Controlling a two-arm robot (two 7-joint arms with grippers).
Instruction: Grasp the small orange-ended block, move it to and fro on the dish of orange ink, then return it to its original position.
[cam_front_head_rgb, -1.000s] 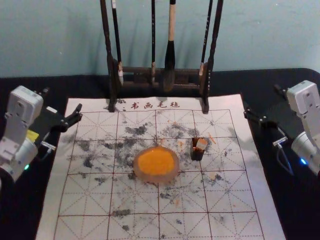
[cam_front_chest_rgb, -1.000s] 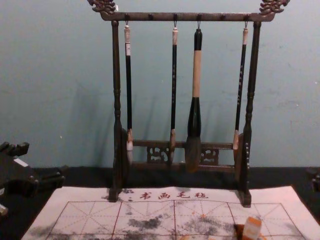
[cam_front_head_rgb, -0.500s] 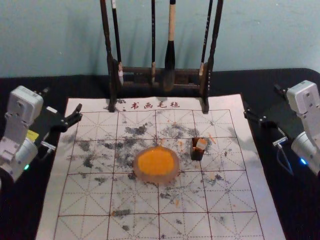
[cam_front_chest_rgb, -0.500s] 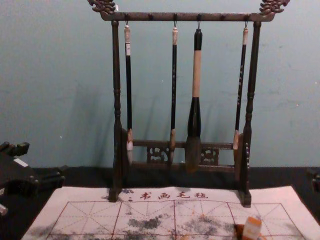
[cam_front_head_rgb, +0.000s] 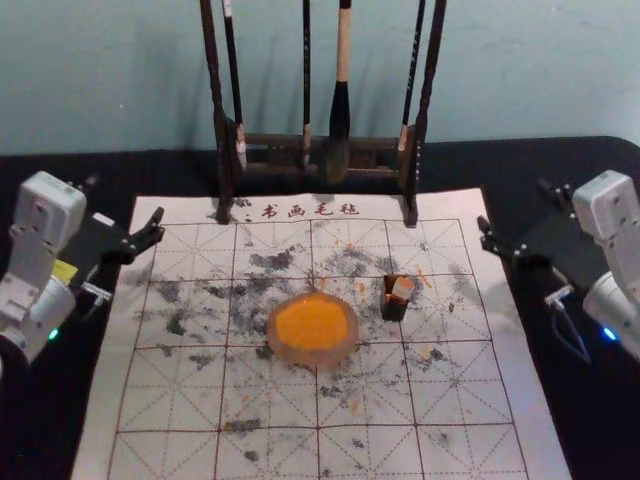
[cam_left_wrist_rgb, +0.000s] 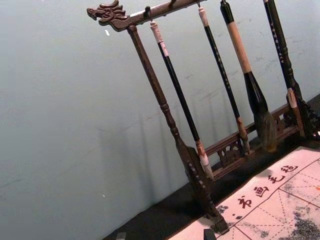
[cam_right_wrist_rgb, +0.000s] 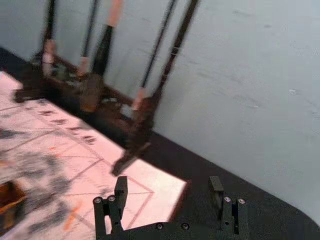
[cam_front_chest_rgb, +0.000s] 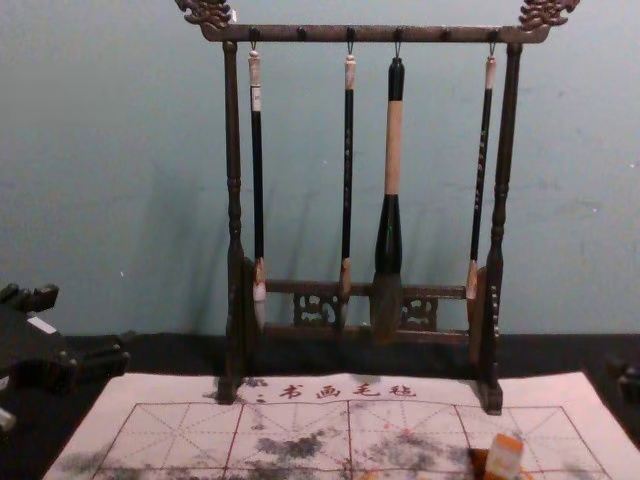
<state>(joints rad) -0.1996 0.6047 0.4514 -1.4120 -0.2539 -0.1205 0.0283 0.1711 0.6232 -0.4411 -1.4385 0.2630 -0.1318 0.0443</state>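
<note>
orange block (cam_front_head_rgb: 403, 288) left of right claw (cam_front_head_rgb: 513, 203) | wide open, empty | left claw (cam_front_head_rgb: 125, 199) by mat (cam_front_head_rgb: 170, 408)

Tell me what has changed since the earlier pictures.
The right gripper has shifted slightly inward, toward the writing mat; its open jaws hold nothing. The left gripper, the orange-ended block and the dish of orange ink stayed put.

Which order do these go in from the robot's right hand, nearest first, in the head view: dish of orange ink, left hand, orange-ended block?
From the right hand:
1. Orange-ended block: right of centre.
2. Dish of orange ink: near the middle.
3. Left hand: far over on the left.
</note>
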